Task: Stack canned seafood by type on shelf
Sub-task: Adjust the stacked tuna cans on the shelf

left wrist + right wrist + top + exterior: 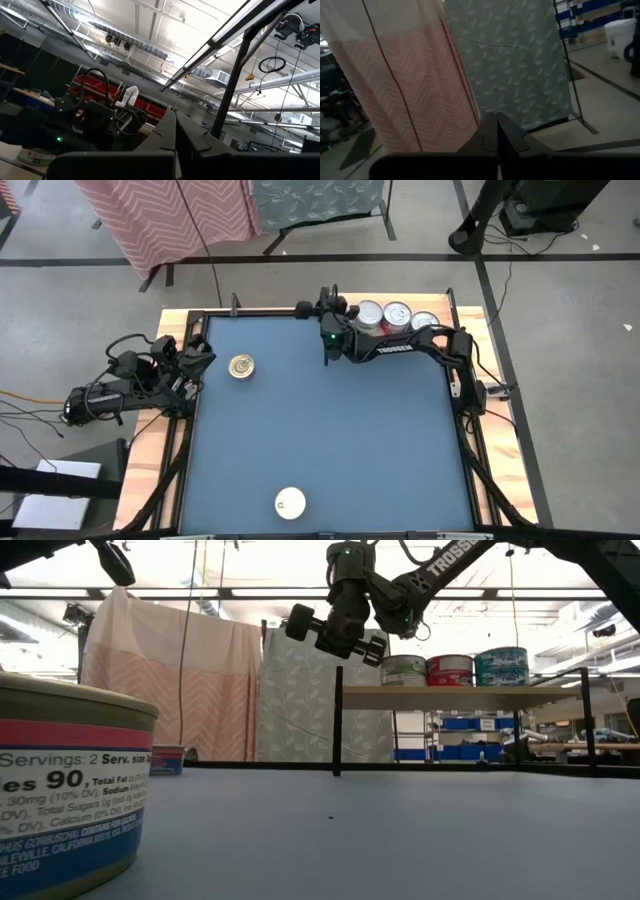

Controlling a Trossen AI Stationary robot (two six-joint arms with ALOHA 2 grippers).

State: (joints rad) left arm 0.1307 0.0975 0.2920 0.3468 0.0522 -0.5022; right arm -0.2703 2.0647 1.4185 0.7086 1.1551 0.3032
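Shelf tins: three tins [397,315] stand in a row on the shelf [450,693] at the worktop's far edge, side labels green, red and teal.
Loose tins: a gold-lidded tin [240,366] sits on the blue worktop [350,430] near the left side; a white-lidded tin [290,502] rests at the near edge.
Right claw [327,304]: clenched, empty, raised just beside the shelf's left end.
Left claw [200,350]: clenched, empty, parked at the worktop's left rail.
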